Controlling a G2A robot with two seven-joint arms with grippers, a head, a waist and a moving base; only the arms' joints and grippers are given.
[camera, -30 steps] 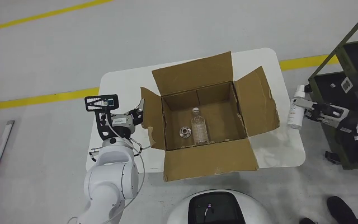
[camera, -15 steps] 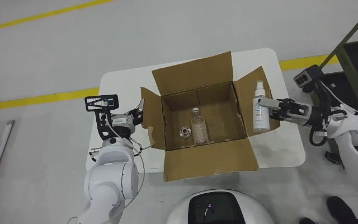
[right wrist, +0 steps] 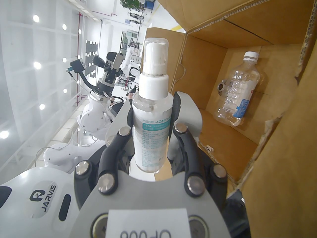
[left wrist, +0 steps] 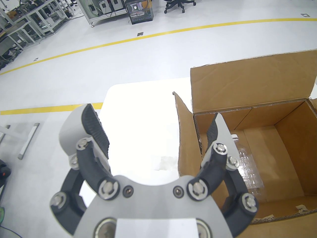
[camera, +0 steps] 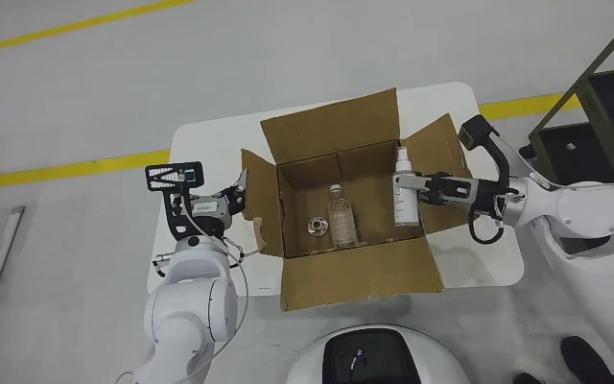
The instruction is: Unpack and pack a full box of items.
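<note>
Gripping spray bottle, right jaws moved in — perhaps over box; left jaws wide.

I see matt brown corrugated cardboard on the box, its cut edges rough. The water bottle looks clear, glossy plastic; the spray bottle translucent plastic with a smooth white cap.
</note>
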